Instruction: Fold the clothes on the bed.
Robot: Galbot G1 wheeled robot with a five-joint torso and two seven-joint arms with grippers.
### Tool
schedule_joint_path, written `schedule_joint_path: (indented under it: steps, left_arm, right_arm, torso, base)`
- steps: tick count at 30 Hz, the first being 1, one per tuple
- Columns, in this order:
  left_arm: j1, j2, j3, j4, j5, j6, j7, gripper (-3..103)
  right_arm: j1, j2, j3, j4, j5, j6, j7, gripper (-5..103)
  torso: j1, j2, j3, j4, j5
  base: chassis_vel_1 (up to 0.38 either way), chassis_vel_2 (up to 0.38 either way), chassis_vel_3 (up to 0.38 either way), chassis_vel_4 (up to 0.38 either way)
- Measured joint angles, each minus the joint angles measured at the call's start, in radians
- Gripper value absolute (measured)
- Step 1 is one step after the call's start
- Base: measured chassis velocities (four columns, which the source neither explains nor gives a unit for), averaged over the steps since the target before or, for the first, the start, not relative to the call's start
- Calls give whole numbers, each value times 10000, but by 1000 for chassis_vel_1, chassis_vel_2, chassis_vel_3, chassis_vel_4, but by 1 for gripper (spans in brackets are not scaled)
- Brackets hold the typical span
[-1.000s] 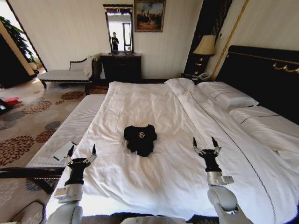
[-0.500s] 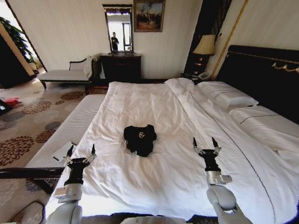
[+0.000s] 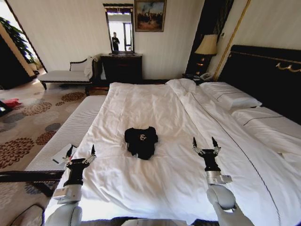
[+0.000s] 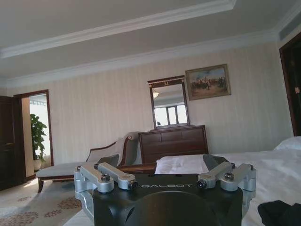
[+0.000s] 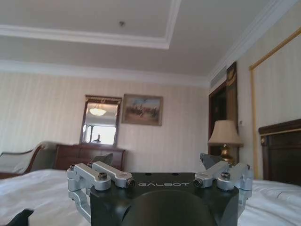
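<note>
The clothes (image 3: 141, 140), a black T-shirt with small white lettering, lie crumpled in a small heap near the middle of the bed (image 3: 155, 108), on its white duvet. My left gripper (image 3: 81, 154) stands open above the bed's near left edge, to the left of the heap and nearer to me. Open too, my right gripper (image 3: 204, 143) hovers over the duvet to the right of the heap. Both point away from me and hold nothing. A dark edge of the T-shirt (image 4: 282, 213) appears beside the left gripper (image 4: 160, 162) in the left wrist view.
A pale padded bench (image 3: 70, 129) runs along the bed's left side with a flat white object (image 3: 63, 153) on it. White pillows (image 3: 230, 96) and a dark headboard (image 3: 268, 75) are at the right. Chaise (image 3: 68, 74), dresser with mirror (image 3: 121, 66) and lamp (image 3: 206, 47) stand by the far wall.
Both grippers have hardly moved; the right one sits slightly higher and further left in the view. The clothes lie as before.
</note>
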Motion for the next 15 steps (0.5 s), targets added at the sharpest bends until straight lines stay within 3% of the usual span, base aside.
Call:
schedule_joint_path:
  steps: [3, 5, 8, 10, 12, 13, 15]
  left_arm:
    - [-79, 120, -188, -173, -195, 271, -63, 100]
    - [-84, 133, -193, -196, -211, 299, -66, 100]
    - [-138, 200, -135, -241, -233, 413, -68, 100]
    - [-135, 200, -134, -244, -234, 417, -68, 100]
    - [-90, 191, -117, -376, -477, 671, -150, 100]
    - [-90, 191, -117, -376, -477, 671, -150, 100]
    - [-81, 138, -56, -533, -850, 975, -241, 100]
  right_arm:
    - [557, -1011, -576, -46, 749, -1073, 310, 100]
    - [642, -1161, -664, -42, 973, -1271, 371, 100]
    - [1080, -2007, -1182, 225, 2457, -2665, 685, 100]
    - [1117, -2053, -1221, 232, 2528, -2749, 709, 100]
    - [1852, -2729, -1888, 132, 3660, -3760, 849, 100]
    - [1852, -2729, -1888, 132, 3660, -3760, 849, 100]
    - [2573, -3160, -2445, -125, 4546, -4096, 808, 100]
  torso:
    - [0, 1, 1, 4, -2]
    - [0, 0, 1, 6, -1]
    - [1, -1, 1, -2, -2]
    - [1, 0, 1, -2, -1]
    - [0, 0, 1, 1, -1]
    - [0, 0, 1, 1, -1]
    - [0, 0, 1, 2, 0]
  base:
    - [0, 0, 0, 0]
    - [0, 0, 0, 0]
    - [0, 0, 0, 0]
    - [0, 0, 0, 0]
    - [0, 0, 0, 0]
    - [0, 0, 0, 0]
    - [0, 0, 0, 0]
